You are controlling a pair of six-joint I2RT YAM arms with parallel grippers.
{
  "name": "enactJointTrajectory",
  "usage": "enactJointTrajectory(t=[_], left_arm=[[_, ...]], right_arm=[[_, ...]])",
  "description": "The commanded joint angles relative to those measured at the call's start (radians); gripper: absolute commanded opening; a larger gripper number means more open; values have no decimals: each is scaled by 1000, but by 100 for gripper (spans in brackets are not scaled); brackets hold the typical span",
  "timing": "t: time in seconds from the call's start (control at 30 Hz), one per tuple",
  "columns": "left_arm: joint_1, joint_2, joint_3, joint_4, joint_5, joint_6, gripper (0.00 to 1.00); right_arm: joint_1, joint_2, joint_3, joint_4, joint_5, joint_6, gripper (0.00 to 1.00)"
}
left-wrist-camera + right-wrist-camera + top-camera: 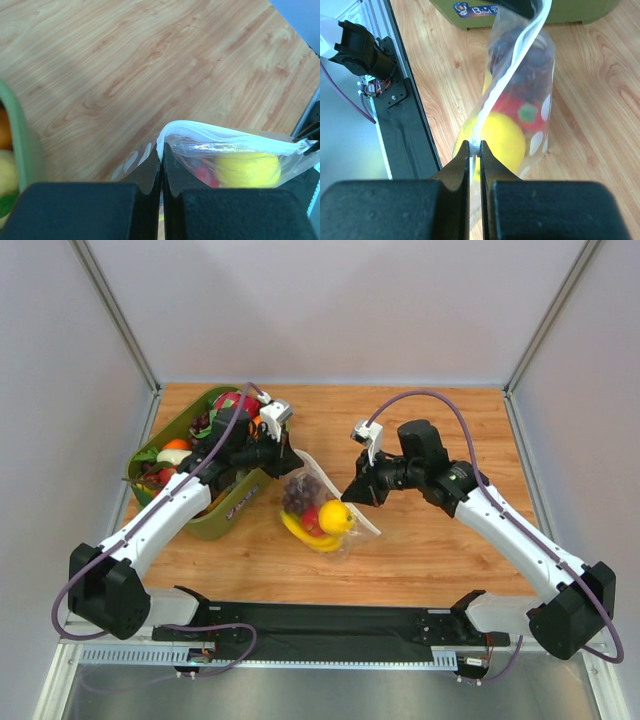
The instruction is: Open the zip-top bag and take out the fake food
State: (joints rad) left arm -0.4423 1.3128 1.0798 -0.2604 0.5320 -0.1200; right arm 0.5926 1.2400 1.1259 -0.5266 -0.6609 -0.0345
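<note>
The clear dotted zip-top bag [322,502] hangs between both grippers over the table's middle. Inside it I see a yellow lemon [336,517], a banana [305,534], dark grapes [300,492] and a red round fruit [313,519]. My left gripper [291,462] is shut on the bag's zip edge at its left end; the left wrist view shows the strip [200,131] pinched at the fingertips. My right gripper [350,492] is shut on the zip strip [512,72] near its middle, with the lemon [500,140] just beyond the fingertips.
An olive-green bin [226,515] with other toy produce stands at the left, right behind my left arm; its wall shows in the right wrist view [520,12]. A black rail [320,625] runs along the near edge.
</note>
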Motion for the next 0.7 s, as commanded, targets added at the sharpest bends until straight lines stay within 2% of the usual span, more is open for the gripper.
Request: enactJointTrajectory(t=[0.0, 0.67], left_arm=[[54, -32, 14, 39, -127, -21, 0], [148, -76, 3, 24, -244, -32, 0]], right_arm=[[6, -47, 5, -70, -6, -10, 0], [6, -106, 26, -230, 119, -15, 0]])
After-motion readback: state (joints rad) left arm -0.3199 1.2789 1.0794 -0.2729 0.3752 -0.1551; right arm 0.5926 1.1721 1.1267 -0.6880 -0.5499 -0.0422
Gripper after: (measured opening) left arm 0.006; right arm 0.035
